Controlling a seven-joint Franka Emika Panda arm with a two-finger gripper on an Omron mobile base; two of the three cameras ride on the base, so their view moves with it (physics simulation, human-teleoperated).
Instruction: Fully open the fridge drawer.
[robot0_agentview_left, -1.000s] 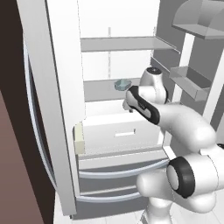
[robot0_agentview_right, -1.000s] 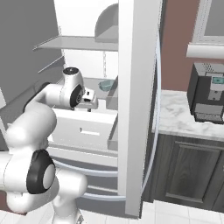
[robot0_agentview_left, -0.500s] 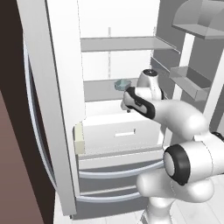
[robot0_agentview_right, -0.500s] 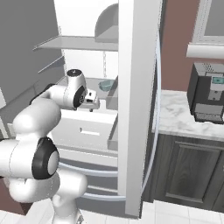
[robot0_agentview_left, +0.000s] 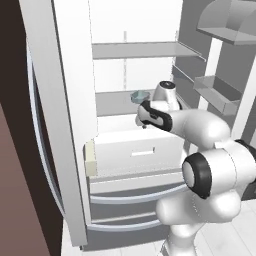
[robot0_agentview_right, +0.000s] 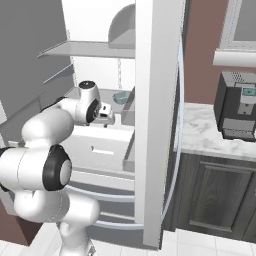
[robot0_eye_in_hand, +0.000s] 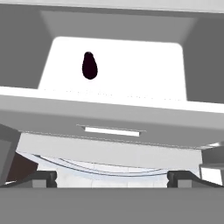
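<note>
The fridge drawer (robot0_agentview_left: 137, 152) sits in the middle of the open fridge, below a grey shelf (robot0_agentview_left: 116, 101) and above two curved lower fronts (robot0_agentview_left: 132, 194); it projects forward of the fridge interior, with its flat white front panel and central slot handle (robot0_eye_in_hand: 111, 131) facing the robot. In the hand view the drawer interior is visible from above, with a dark oval item (robot0_eye_in_hand: 89, 65) lying on its white floor. The arm rises from the base, bends at the elbow and reaches forward, placing the end effector (robot0_agentview_left: 143, 123) just above the drawer's front edge, pointing downward. The two fingertips (robot0_eye_in_hand: 41, 177) stand wide apart, so the end effector is open and holds nothing. A small teal bowl (robot0_agentview_right: 120, 96) rests on the shelf behind the wrist. A dark coffee machine (robot0_agentview_right: 236, 110) stands on the marble worktop (robot0_agentview_right: 210, 134) to the right. No legible writing is visible.
</note>
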